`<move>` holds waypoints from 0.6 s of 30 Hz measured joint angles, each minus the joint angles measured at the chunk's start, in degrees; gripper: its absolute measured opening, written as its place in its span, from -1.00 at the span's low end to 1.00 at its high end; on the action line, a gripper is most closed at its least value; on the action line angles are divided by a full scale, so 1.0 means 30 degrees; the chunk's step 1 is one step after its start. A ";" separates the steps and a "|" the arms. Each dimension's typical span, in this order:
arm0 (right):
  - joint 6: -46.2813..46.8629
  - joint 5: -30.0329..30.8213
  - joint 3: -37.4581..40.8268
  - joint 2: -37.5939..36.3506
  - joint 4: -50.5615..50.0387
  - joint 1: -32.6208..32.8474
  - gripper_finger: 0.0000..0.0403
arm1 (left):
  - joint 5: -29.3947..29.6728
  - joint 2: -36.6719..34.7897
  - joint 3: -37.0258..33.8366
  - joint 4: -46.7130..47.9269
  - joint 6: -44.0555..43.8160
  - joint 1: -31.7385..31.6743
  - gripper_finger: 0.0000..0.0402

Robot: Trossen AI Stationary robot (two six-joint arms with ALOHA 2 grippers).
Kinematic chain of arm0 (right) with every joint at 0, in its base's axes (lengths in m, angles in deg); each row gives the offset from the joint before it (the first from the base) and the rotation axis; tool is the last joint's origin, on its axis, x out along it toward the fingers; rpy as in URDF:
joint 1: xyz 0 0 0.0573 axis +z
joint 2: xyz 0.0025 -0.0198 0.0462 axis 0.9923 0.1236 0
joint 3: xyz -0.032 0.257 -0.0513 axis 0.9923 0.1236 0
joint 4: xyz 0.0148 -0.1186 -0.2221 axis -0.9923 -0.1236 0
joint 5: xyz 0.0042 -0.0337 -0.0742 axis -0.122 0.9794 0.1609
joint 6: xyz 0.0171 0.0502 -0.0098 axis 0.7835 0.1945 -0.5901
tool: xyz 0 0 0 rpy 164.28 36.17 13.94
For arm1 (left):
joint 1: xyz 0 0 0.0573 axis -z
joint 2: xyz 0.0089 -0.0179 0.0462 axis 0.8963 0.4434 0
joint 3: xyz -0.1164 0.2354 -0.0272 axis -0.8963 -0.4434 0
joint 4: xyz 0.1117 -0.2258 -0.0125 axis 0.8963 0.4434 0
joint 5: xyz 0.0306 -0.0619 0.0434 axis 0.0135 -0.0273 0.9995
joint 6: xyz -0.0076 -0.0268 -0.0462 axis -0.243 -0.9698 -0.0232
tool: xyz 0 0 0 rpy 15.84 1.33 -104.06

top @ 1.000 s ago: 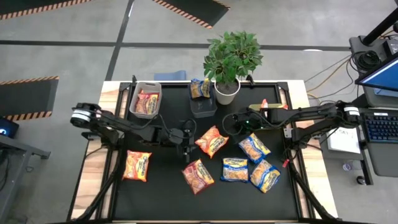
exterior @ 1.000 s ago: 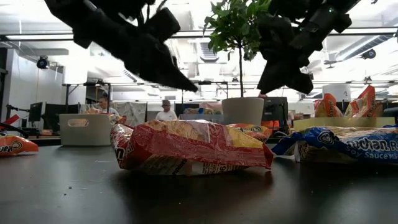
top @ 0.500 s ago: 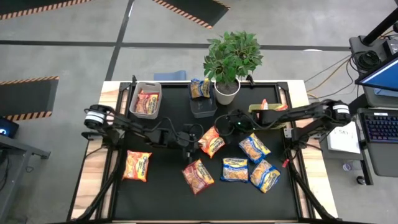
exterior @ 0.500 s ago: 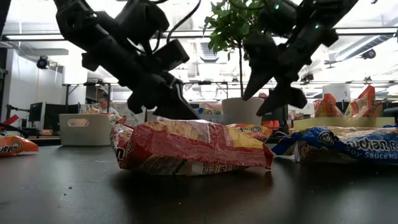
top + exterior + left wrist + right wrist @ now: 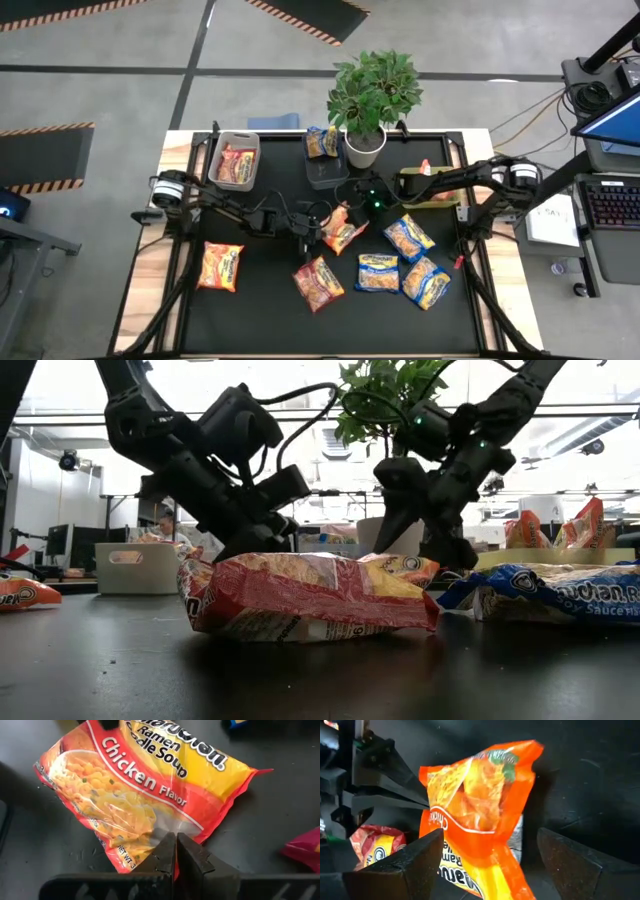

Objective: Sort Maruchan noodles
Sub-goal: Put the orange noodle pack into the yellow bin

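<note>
An orange-yellow Maruchan packet (image 5: 341, 228) lies flat at the table's middle. My left gripper (image 5: 320, 233) comes at it from the left, shut, with its tips at the packet's edge. My right gripper (image 5: 358, 206) hangs open over the packet's far end; in the right wrist view its fingers (image 5: 415, 860) stand on either side of the packet (image 5: 480, 815) without touching it. A red packet (image 5: 318, 282), a red-orange one (image 5: 220, 266) and three blue ones (image 5: 409, 237) lie flat nearby. My left gripper meets the orange packet with its shut fingertips (image 5: 170, 845) at one edge (image 5: 186, 831), near a corner. The fingers slant down from the table's left side. The packet rests on the table. I cannot tell whether any film lies between the tips.
Along the far side stand a grey bin (image 5: 234, 160) with a red packet, a dark bin (image 5: 326, 168) with a blue packet, a green bin (image 5: 428, 182) with orange packets, and a potted plant (image 5: 368, 100). The near strip of the black table (image 5: 260, 320) is bare.
Both arms have come down toward the orange packet in the middle. My left gripper went right and down and shut its fingers. My right gripper went left and toward the near edge, tipped downward and opened wide. The packets have stayed in place.
</note>
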 joint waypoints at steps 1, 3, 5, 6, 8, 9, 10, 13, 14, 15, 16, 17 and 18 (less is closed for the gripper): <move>-0.0021 -0.0314 0.0000 0.0203 0.0263 -0.0012 0.54 | 0.0001 0.0057 0.0001 -0.0034 -0.0001 -0.0015 -1.00; -0.0189 -0.1097 0.0000 0.0603 0.1003 -0.0016 0.54 | 0.0001 0.0144 0.0001 -0.0071 -0.0001 -0.0050 -1.00; -0.0294 -0.1778 0.0000 0.0943 0.1806 -0.0007 0.54 | -0.0006 0.0172 0.0008 -0.0038 -0.0011 -0.0075 -1.00; -0.0361 -0.2057 0.0000 0.1114 0.2349 -0.0007 0.53 | -0.0006 0.0172 0.0008 -0.0001 -0.0015 -0.0075 -1.00; -0.0479 -0.2383 0.0009 0.1377 0.3103 -0.0036 0.52 | -0.0006 0.0172 0.0001 -0.0001 -0.0024 -0.0075 -1.00; -0.0507 -0.2515 0.0007 0.1529 0.3534 -0.0036 0.51 | -0.0006 0.0172 0.0001 -0.0003 -0.0076 -0.0075 -1.00; -0.0553 -0.2629 0.0007 0.1632 0.3765 -0.0027 0.50 | -0.0012 0.0172 0.0001 -0.0008 -0.0090 -0.0075 -1.00; -0.0786 -0.2732 0.0007 0.1782 0.3775 -0.0013 0.44 | -0.0014 0.0172 -0.0006 0.0006 -0.0147 -0.0077 -1.00; -0.0840 -0.2746 0.0007 0.1782 0.3772 -0.0021 0.41 | -0.0012 0.0174 -0.0006 -0.0001 -0.0154 -0.0082 -1.00; -0.0925 -0.2740 0.0007 0.1777 0.3789 -0.0021 0.37 | -0.0006 0.0179 -0.0006 -0.0005 -0.0154 -0.0082 -1.00; -0.1024 -0.2740 0.0007 0.1738 0.3785 -0.0021 0.32 | -0.0014 0.0179 -0.0006 -0.0008 -0.0154 -0.0082 -1.00; -0.1048 -0.2735 0.0007 0.1685 0.3767 -0.0021 0.26 | -0.0007 0.0179 -0.0006 -0.0008 -0.0160 -0.0082 -1.00; -0.1060 -0.2733 0.0007 0.1627 0.3769 -0.0021 0.20 | -0.0006 0.0179 -0.0014 -0.0008 -0.0194 -0.0082 -1.00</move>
